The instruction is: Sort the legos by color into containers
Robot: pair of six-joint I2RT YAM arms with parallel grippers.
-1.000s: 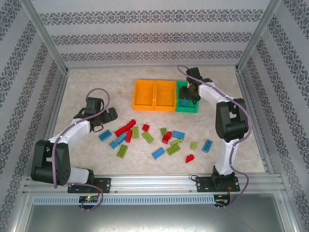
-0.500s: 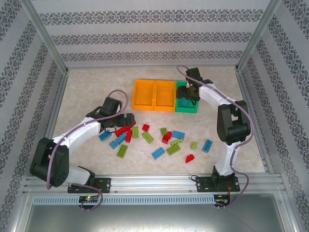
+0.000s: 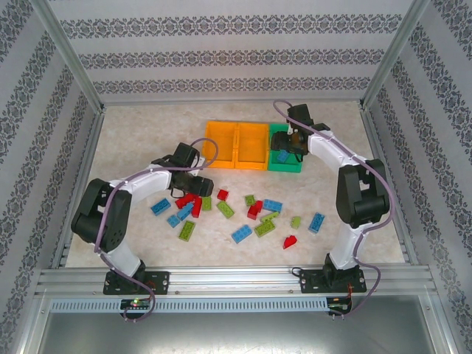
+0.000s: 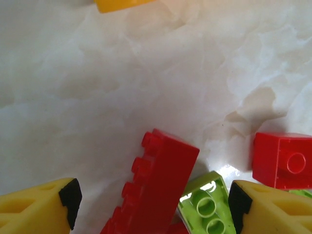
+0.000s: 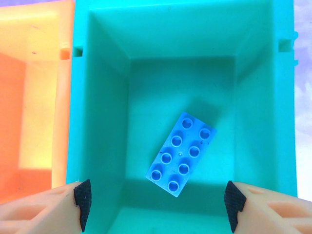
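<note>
My left end effector (image 4: 151, 202) sits low over the pile with its fingers apart and nothing clamped. Between them a long red brick (image 4: 158, 185) stands tilted on edge, studs facing my left finger, touching neither pad as far as I can tell. A lime brick (image 4: 207, 204) lies tucked against it on the right-finger side. A small red brick (image 4: 282, 161) rests just beyond the right finger on the pale surface (image 4: 146, 73). I judge the long red one to be light, rigid and slick-walled. Pinched across its long flat sides it should hold firm, but closing on the studs or catching the lime brick as well could make it twist out or skid away.

My right end effector (image 5: 156, 200) hangs over the green bin (image 5: 102, 97), fingers wide apart and holding nothing. Directly below, a blue brick (image 5: 181, 153) lies flat on the bin floor, studs up, turned at an angle and clear of the walls. The orange bin (image 5: 34, 97) butts against the green one on the left-finger side. Out from both, the loose bricks (image 3: 255, 209) in red, blue and lime lie scattered on the surface nearer the arm bases.
</note>
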